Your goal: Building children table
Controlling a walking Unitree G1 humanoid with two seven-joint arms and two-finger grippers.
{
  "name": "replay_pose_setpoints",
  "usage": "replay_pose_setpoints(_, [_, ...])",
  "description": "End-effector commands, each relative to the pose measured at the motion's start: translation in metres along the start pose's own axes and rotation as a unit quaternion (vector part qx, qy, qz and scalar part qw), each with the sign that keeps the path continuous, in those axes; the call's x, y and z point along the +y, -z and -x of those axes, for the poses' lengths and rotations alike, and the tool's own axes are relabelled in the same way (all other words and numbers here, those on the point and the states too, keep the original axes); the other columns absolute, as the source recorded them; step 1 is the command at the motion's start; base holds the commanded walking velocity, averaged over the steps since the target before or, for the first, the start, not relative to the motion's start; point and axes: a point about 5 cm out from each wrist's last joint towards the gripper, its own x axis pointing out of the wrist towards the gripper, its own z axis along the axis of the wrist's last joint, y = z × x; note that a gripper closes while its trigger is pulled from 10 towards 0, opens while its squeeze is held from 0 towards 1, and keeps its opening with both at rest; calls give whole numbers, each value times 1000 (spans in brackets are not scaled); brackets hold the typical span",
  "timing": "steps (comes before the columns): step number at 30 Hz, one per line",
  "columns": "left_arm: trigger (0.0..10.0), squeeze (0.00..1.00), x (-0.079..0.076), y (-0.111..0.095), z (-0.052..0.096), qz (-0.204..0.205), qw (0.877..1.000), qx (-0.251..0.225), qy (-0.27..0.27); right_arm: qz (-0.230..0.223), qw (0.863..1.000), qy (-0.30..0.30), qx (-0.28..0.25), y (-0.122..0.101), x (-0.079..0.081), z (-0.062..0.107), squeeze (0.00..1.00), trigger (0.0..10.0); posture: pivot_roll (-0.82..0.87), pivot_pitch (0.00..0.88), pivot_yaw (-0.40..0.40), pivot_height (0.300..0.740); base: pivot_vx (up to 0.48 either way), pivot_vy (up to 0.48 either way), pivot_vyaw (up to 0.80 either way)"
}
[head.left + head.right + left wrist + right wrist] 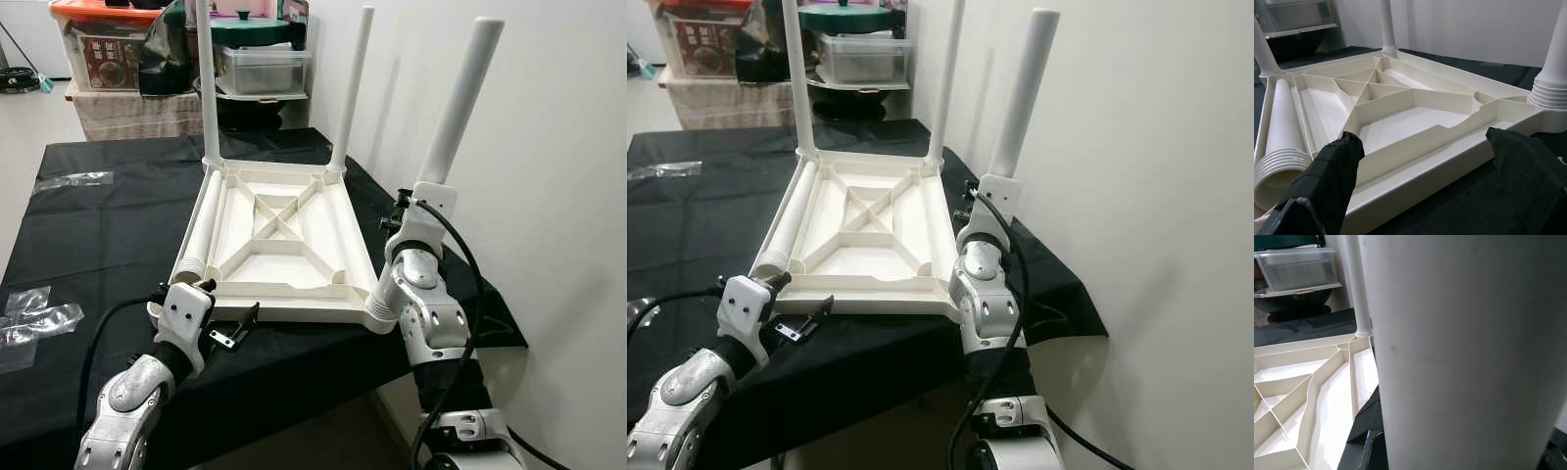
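Holding the third white round plastic leg [460, 108] in the right gripper [423, 203], with the fingers closed on the shaft some way above the ribbed white collar [382, 311] at its foot (judged from the right wrist view, where a black pad [1369, 426] pressed against the leg). Stood that leg at the 4 o'clock corner of the upturned white ribbed plastic tabletop [294, 311], about plumb. Found the tabletop underside-up on the black-clothed table [108, 235], with two slim white legs [208, 88] upright at its 11 and 1 o'clock corners and a fourth, loose white leg [201, 230] lying in the channel along its 9 o'clock side. Kept the left gripper [233, 331] at 7 o'clock, fingers [1327, 181] spread wide apart before the near rim, gripping nothing.

Could have jammed or seated crooked in the socket if driven home at a tilt. Could also have shoved the tabletop toward 3 o'clock, near the table's edge there, with nothing bracing it on the left. Might have tipped the loose leg out of its channel with any sharp jolt.

Could not make out the join between collar and socket, hidden behind the right arm, nor tell screw-fit from push-fit. Lost the top of the far left leg past the upper edge of the head views.
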Motion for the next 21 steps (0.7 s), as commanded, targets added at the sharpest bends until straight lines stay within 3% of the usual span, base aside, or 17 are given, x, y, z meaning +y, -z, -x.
replay_pose_setpoints(1, [10000, 0, -2, -1, -2, -1, 1000, -6, 7, 17, 996, 20, 80, 35, -13, -2, 0, 10000, 23, 0, -83, 740, 0, 0, 0])
replay_pose_setpoints(21, [10000, 0, -3, 0, -3, -5, 1000, -5, 12, 10, 997, 19, 70, 33, -14, 3, 0, 10000, 22, 0, -77, 740, 0, 0, 0])
